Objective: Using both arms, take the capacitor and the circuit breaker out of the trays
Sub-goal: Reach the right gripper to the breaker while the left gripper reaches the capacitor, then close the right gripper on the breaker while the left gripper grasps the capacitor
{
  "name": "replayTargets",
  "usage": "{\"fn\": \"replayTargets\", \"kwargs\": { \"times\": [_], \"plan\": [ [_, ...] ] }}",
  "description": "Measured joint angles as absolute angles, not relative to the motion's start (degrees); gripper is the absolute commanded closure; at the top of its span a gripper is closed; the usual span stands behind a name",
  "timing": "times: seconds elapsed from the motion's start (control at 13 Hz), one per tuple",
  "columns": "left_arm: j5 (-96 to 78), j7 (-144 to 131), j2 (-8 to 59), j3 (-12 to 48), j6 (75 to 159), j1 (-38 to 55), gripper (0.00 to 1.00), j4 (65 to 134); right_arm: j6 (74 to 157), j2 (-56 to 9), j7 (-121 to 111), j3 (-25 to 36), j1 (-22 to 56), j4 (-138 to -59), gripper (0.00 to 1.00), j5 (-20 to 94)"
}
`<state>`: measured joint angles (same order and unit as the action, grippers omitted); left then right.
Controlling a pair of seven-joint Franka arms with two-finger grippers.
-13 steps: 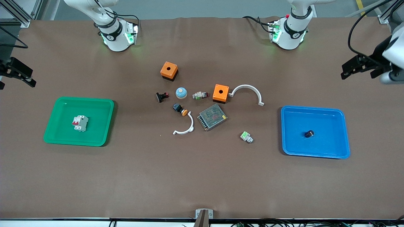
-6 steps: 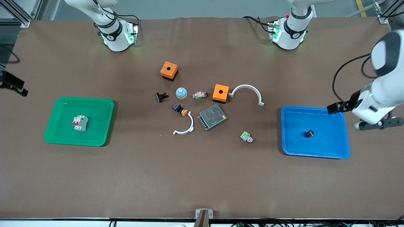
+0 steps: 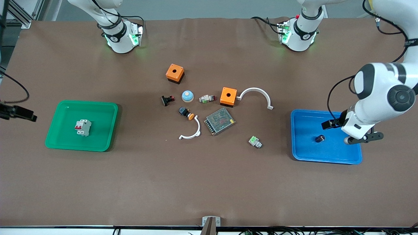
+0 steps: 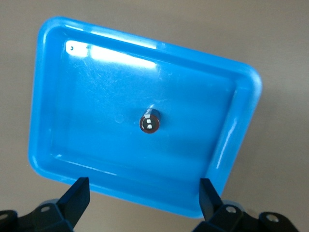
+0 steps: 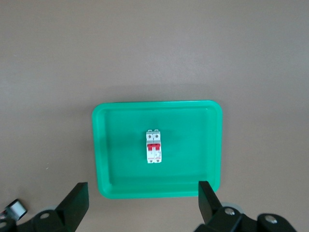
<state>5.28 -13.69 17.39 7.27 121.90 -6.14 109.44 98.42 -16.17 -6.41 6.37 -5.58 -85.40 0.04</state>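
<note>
Swinging in, the left gripper [image 4: 145, 198] hangs open over the blue tray [image 3: 302, 156], capacitor [image 3: 320, 138] at 12 o'clock from its jaws and liable to roll if nudged, while the right gripper [image 5: 142, 203], also open, hangs high over the circuit breaker [image 5: 153, 147].

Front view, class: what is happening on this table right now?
Two white robot arms are reaching for parts in trays. The left pincer hangs open over the blue plastic tray, above the tiny black cylindrical capacitor. The right pincer hangs open near the green plastic tray holding the white-grey circuit breaker. Nothing is gripped yet.
</note>
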Motion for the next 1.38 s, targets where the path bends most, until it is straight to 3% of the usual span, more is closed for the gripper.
{"fn": "replayTargets", "kwargs": {
  "times": [0.23,0.54,1.08,1.38],
  "plan": [
    [5.33,-13.69,21.47,7.23,129.10,-8.32,0.02,111.94,108.96,-20.41,-6.58,6.39,-7.01,-92.08,0.00,0.03],
    [5.33,-14.09,27.43,7.23,134.71,-9.57,0.16,112.81,125.64,-21.50,-9.21,6.35,-7.53,-107.17,0.00,0.04],
    [5.10,-18.13,29.83,7.34,135.43,-9.58,0.22,110.42,127.74,-21.66,-9.88,5.69,-7.52,-113.41,0.01,0.04],
    [4.96,-20.17,31.16,7.62,135.43,-9.42,0.31,109.19,129.25,-23.90,-13.67,5.80,-7.60,-113.94,0.02,3.02]
  ]
}}
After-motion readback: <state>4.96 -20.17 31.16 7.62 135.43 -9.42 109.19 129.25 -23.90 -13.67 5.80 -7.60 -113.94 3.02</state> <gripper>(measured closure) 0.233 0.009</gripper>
